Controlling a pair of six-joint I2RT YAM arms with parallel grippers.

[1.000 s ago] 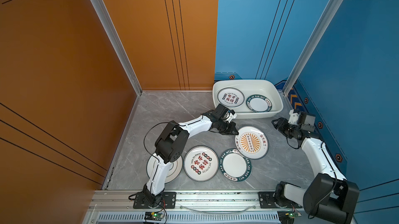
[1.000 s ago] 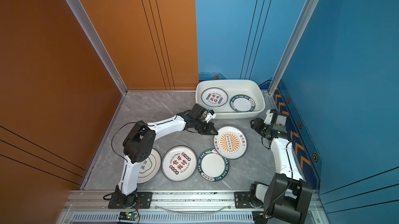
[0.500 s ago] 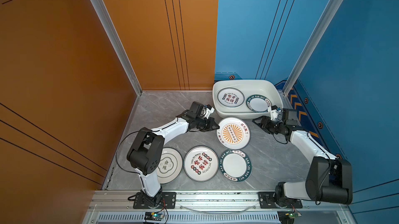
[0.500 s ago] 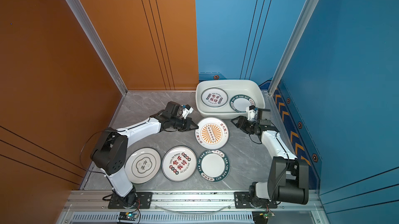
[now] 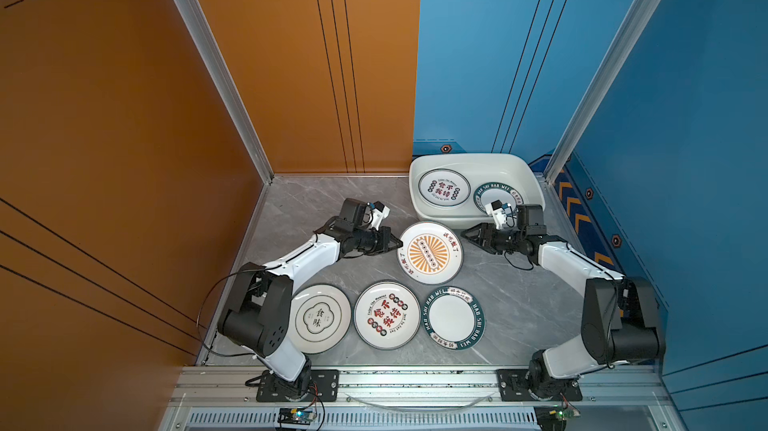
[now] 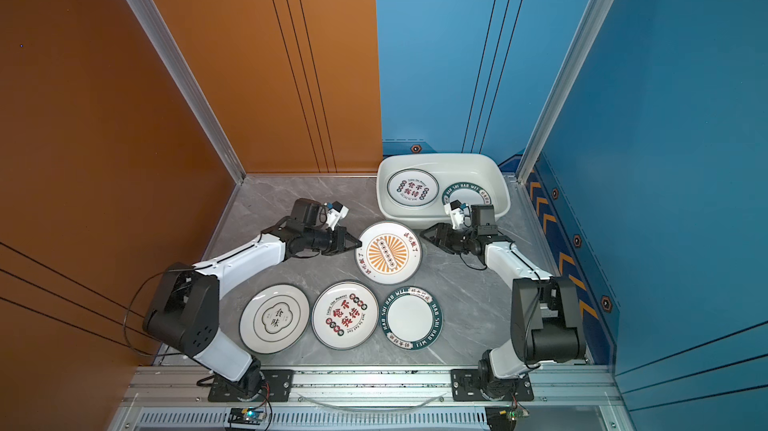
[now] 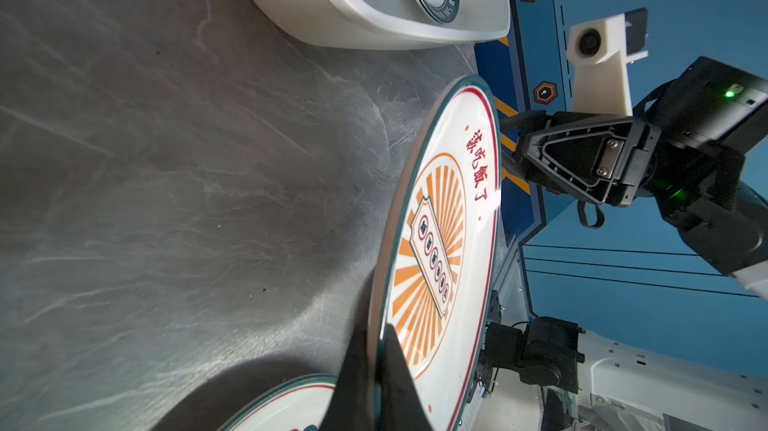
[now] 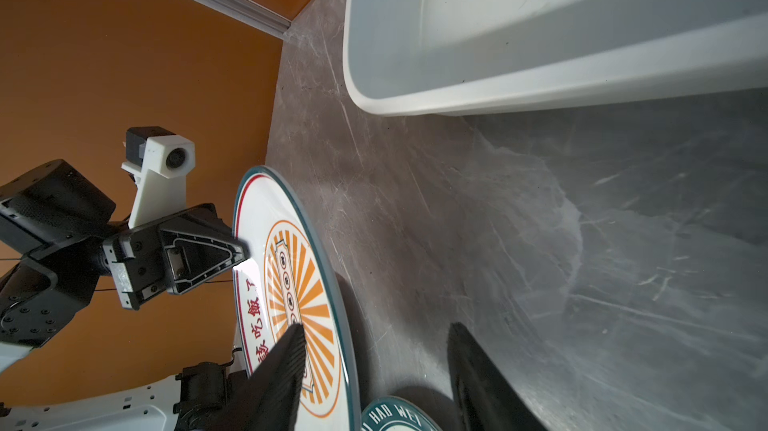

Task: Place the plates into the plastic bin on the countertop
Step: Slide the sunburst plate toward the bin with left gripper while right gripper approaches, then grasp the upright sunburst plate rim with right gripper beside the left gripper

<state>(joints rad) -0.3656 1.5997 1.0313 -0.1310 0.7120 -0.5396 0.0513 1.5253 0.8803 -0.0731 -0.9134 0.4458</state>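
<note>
My left gripper (image 5: 398, 245) clamped on sunburst plate (image 5: 430, 253) rim; red lettering 该吃饭了. My right gripper (image 5: 466, 235) jaws parted, just beside opposite rim. Teal-rimmed plate (image 5: 453, 316) reads HAO SHI HAO WEI.

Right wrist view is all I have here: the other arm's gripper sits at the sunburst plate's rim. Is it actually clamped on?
Observer: Yes. The left wrist view shows the left gripper shut on the sunburst plate, with one finger on each side of the rim.
Operator: How many plates are lying out?
Observer: Three. Both top views show them in a row on the countertop near the front: the clover-mark plate, the red-lettered plate and the teal-rimmed plate.
Operator: And how many are put away?
Observer: In a top view, two show side by side in the plastic bin: a red-lettered copy and a teal-rimmed copy.
</note>
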